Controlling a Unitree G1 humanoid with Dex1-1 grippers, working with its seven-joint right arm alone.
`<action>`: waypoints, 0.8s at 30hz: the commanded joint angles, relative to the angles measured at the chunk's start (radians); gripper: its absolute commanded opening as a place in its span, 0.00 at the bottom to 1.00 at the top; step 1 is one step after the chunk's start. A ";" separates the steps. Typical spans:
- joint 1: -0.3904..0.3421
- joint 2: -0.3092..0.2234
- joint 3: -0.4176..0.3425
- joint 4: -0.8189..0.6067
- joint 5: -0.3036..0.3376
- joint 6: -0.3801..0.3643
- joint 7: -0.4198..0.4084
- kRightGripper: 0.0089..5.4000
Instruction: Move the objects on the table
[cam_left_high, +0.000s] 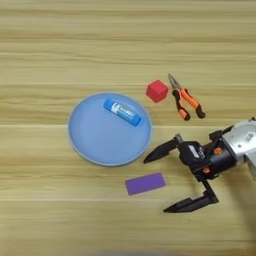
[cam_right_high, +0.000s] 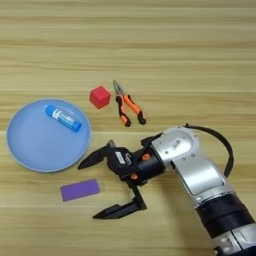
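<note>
Wooden striped table (cam_left_high: 50, 40) held flat purple rectangular block (cam_left_high: 145, 183) just left of right gripper (cam_left_high: 156, 184), fingers spread wide; small red cube (cam_left_high: 157, 91) beside orange-handled pliers (cam_left_high: 186, 101); round blue plate (cam_left_high: 85, 145) carried blue tube (cam_left_high: 122, 112).

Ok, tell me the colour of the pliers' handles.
Orange and black pliers handles, clearest in the left eye view.

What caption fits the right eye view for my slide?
Open right gripper beside the purple block; red cube and pliers lie beyond, blue tube on the plate.
</note>
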 joint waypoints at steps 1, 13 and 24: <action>-0.042 -0.023 -0.014 0.003 -0.018 -0.041 -0.053 0.99; -0.060 -0.002 0.021 0.121 -0.093 -0.113 -0.101 0.92; -0.072 0.012 0.023 0.167 -0.100 -0.135 -0.117 0.75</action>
